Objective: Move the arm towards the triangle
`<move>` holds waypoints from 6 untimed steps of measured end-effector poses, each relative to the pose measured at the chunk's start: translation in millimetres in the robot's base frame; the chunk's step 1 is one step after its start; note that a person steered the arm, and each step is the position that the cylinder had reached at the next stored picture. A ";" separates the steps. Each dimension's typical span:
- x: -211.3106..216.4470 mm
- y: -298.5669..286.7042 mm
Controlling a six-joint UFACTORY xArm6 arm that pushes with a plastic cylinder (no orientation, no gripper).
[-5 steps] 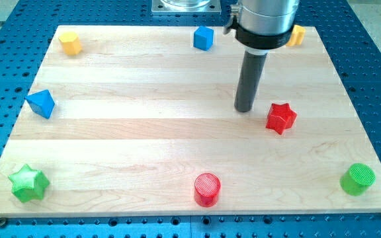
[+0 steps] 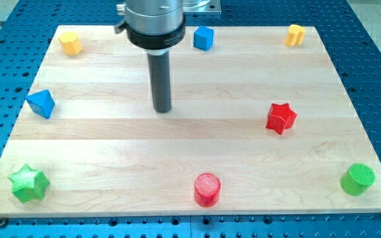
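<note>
The blue triangle point(image 2: 41, 103) lies near the left edge of the wooden board point(image 2: 190, 142). My tip point(image 2: 162, 110) rests on the board a little left of centre, well to the right of the triangle and at about the same height in the view. It touches no block. The blue cube point(image 2: 204, 38) sits at the view's top, up and to the right of the tip.
A yellow block point(image 2: 70, 42) is at the top left and a yellow block point(image 2: 296, 34) at the top right. A red star point(image 2: 281, 118) is right of centre. A green star point(image 2: 28, 183), a red cylinder point(image 2: 207, 189) and a green cylinder point(image 2: 358, 178) line the bottom.
My tip has slid left across the board, from just left of the red star to left of centre, closer to the blue triangle. No block has moved.
</note>
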State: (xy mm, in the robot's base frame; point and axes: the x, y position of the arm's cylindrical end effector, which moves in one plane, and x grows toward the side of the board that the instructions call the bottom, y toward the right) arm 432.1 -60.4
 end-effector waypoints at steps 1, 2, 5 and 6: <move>0.0 -29.5; 0.0 -61.8; 0.0 -147.4; 0.1 -178.2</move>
